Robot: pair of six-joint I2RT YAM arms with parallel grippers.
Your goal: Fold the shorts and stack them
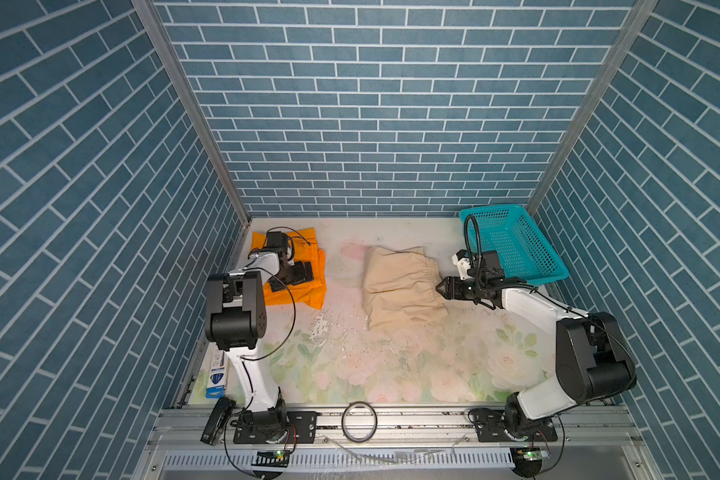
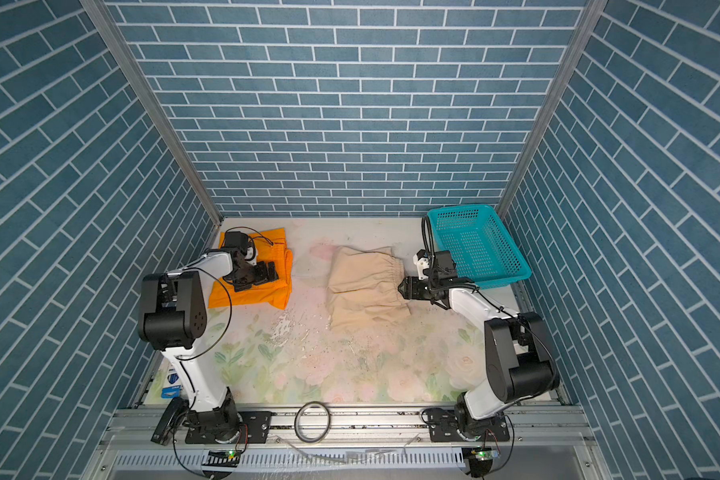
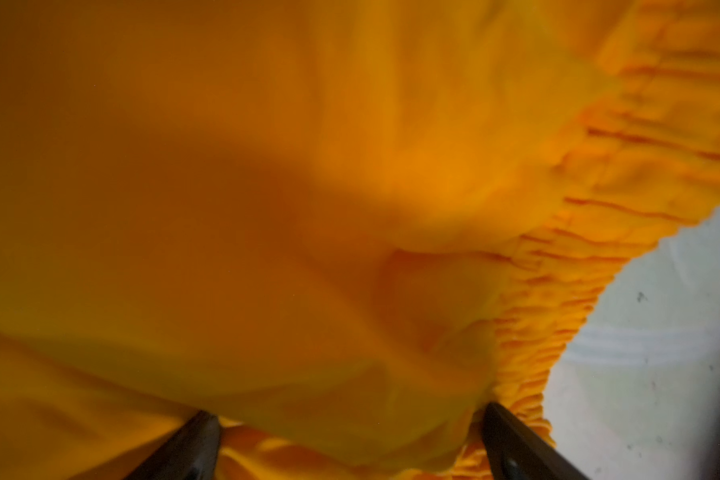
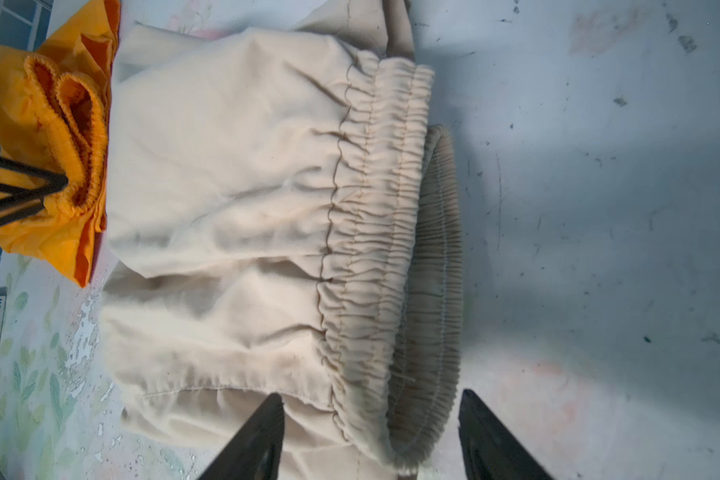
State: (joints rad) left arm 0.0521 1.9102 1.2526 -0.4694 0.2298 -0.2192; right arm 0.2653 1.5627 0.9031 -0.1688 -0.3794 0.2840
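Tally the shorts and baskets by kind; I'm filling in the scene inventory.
Shorts: 2, the orange shorts and the beige shorts
Basket: 1, the teal basket
Total: 3

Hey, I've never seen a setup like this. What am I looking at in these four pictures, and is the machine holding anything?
These are two robot arms fixed at the edge of a table, a left arm and a right arm, each ending in a two-fingered gripper. Two pictures look down on the whole scene from overhead; the other two come from cameras on the wrists. On the table lie orange shorts, beige shorts and an empty teal basket. Nothing is held: the left gripper is open over the orange shorts, and the right gripper is open with the beige waistband between its fingers, unclamped.
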